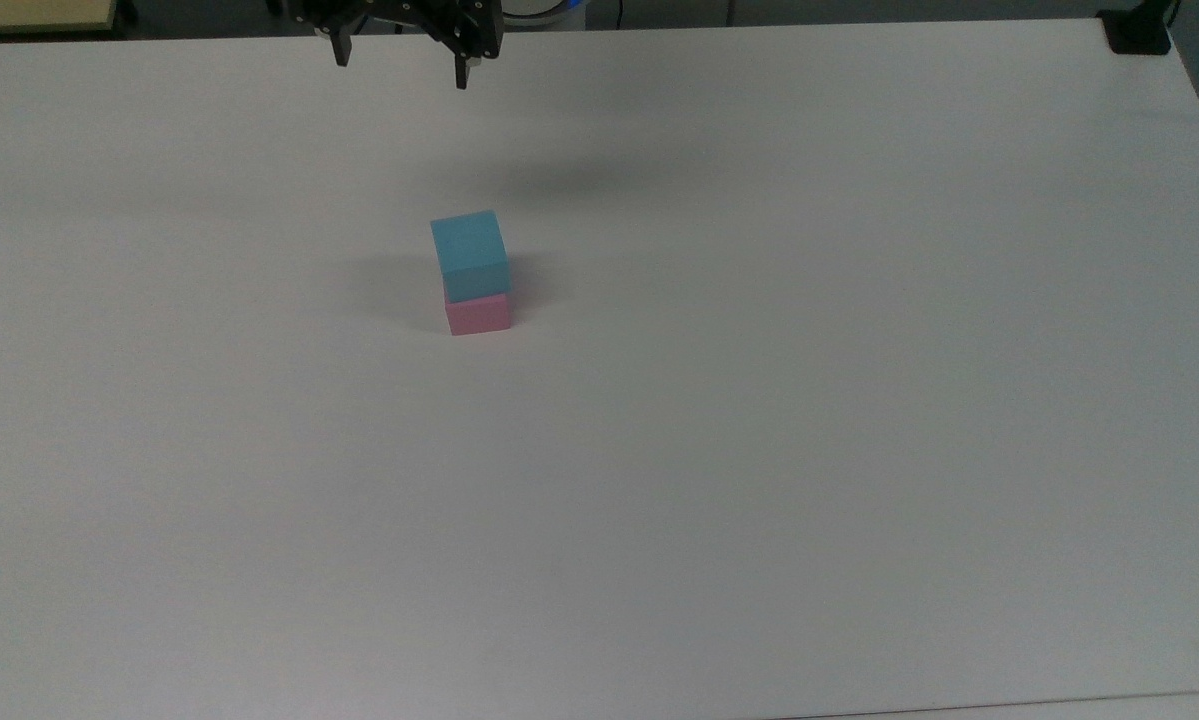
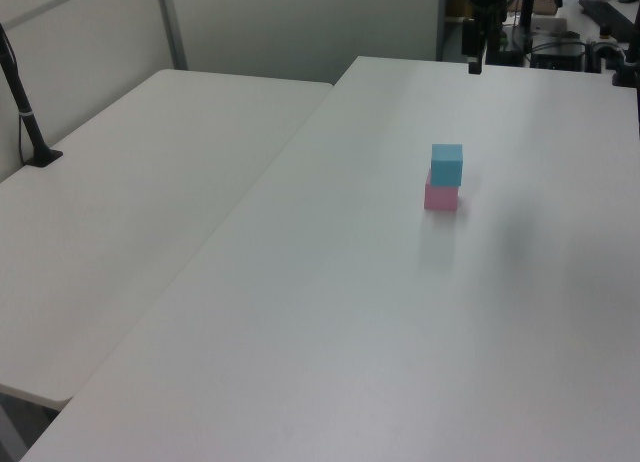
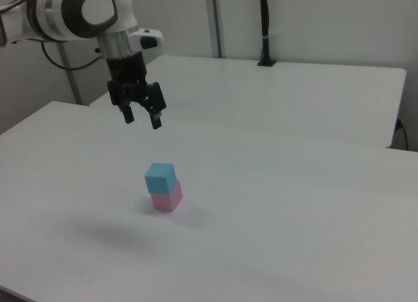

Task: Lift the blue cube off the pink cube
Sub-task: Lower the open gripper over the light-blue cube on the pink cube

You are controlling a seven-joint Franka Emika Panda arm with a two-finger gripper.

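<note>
hovering open end effector (image 3: 143,117) well above blue cube (image 3: 160,178) atop pink cube (image 3: 167,199)

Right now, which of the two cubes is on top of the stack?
The blue cube. It rests on the pink cube, which sits on the white table. The open gripper hangs above them, touching neither.

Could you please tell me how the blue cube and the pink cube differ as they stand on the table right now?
The blue cube is light blue, while the pink cube is pale pink. The blue cube sits on top, clear of the table; the pink cube rests on the table beneath it. Both look plain, matte and about the same size, and the open gripper touches neither.
</note>
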